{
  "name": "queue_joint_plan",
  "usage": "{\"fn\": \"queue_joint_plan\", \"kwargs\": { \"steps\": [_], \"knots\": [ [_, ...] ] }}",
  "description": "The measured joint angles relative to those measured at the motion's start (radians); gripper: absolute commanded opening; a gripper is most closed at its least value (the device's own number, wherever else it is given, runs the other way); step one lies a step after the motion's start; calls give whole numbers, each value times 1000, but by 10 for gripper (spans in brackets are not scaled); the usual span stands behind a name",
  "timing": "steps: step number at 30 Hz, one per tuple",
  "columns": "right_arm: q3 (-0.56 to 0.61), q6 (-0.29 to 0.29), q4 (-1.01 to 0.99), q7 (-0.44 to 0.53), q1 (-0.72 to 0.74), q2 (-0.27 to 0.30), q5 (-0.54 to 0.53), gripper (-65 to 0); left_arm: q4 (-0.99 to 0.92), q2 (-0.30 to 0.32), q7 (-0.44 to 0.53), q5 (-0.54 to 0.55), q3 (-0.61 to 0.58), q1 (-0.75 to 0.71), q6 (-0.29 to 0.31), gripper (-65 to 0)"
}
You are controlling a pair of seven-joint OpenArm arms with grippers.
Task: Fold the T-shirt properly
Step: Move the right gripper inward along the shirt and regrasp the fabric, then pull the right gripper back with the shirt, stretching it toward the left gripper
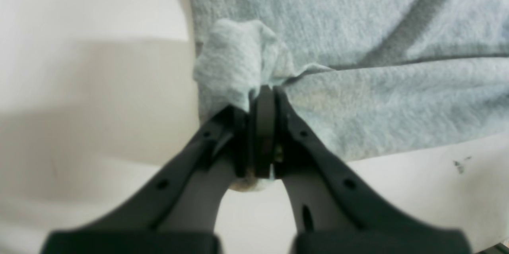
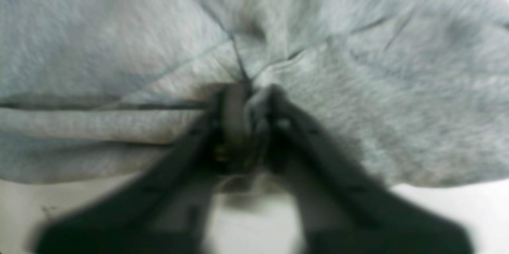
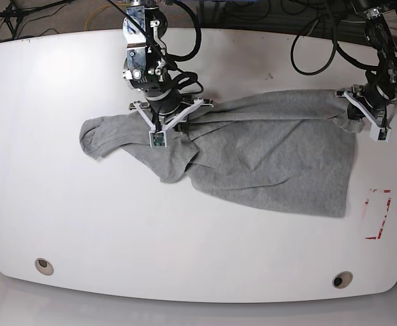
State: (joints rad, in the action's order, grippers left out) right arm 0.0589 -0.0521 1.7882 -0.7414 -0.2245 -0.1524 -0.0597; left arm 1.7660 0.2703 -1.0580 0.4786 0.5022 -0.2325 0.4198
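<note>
While both grippers pinch its far edge, your grey T-shirt [image 3: 266, 159] stretches left to right on the white table [image 3: 62, 224], right gripper [image 3: 183, 122] left, left gripper [image 3: 353, 112] right.

Bare table [image 3: 185, 251] lies open around the T-shirt [image 3: 273, 163].

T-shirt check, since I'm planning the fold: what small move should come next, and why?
Probably lift both arms together. The left gripper and right gripper are each shut on the T-shirt, which lies crumpled on the table, so raising it should let it hang flat.
</note>
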Motion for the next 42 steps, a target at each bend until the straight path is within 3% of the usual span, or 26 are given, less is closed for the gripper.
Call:
{"fn": "queue_joint_plan", "kwargs": {
  "steps": [9,20,28,35,42],
  "knots": [
    [-1,0,24,-3,-17,2,0,-650,0,0,0,0,0,0,0,-650],
    [-6,-1,202,0,-114,51,-2,-650,0,2,0,1,2,1,0,-650],
    [-67,-15,219,-2,-147,90,-14,-650,0,2,-2,1,3,39,0,-650],
    [-110,-20,219,-2,-130,163,-23,-650,1,0,-6,3,0,107,0,-650],
    [-171,-23,219,3,-52,259,-23,-650,2,-1,-7,8,-1,266,2,-650]
  ]
}}
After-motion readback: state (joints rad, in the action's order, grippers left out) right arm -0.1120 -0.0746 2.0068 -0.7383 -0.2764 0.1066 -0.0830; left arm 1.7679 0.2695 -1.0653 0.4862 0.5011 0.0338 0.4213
